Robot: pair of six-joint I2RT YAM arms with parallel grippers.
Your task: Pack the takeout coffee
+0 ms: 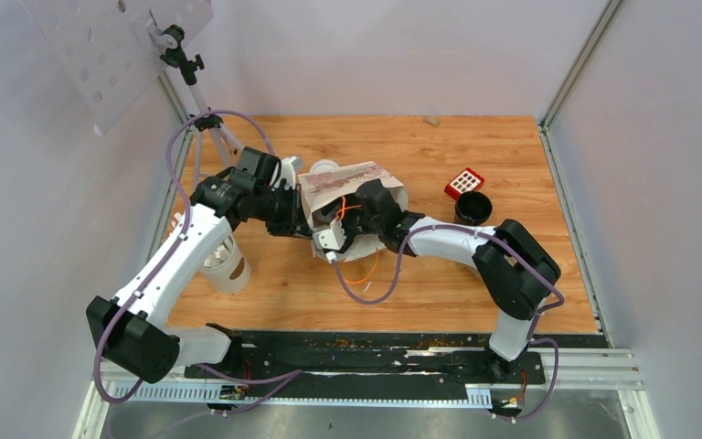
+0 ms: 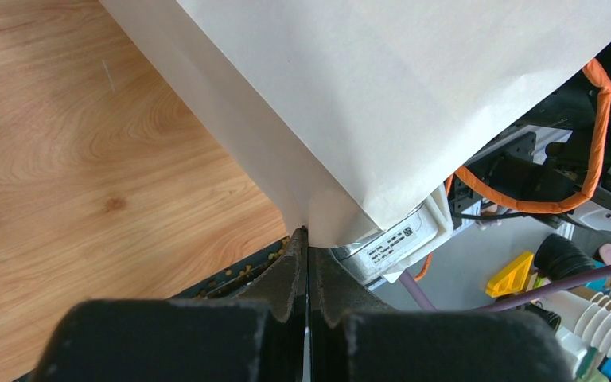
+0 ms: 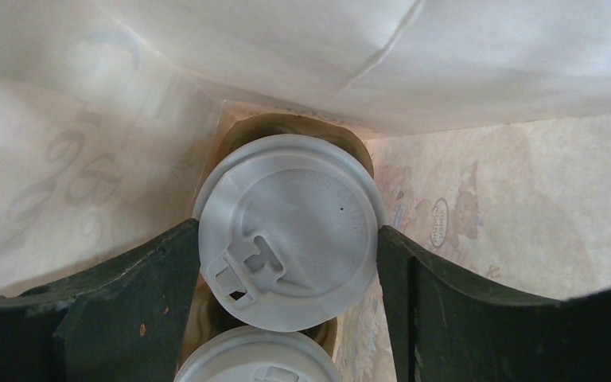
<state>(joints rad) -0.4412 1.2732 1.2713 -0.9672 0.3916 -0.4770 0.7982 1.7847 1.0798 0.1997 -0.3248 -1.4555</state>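
My left fingers (image 2: 294,278) are clenched on the bag (image 2: 414,95) rim. My right fingers (image 3: 167,278) grasp a cup (image 3: 286,231) inside the bag, beside the second cup (image 3: 254,362). Withdrawing carelessly could tip it, and tugging could tear the paper.

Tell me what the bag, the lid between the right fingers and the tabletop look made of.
Bag: thin matte paper, probably; it folds in sharp creases and print shows through its wall.
Lid: white moulded plastic, slight sheen, with a raised sip tab.
Tabletop: wood or wood-look laminate, smooth; grain and knots show.
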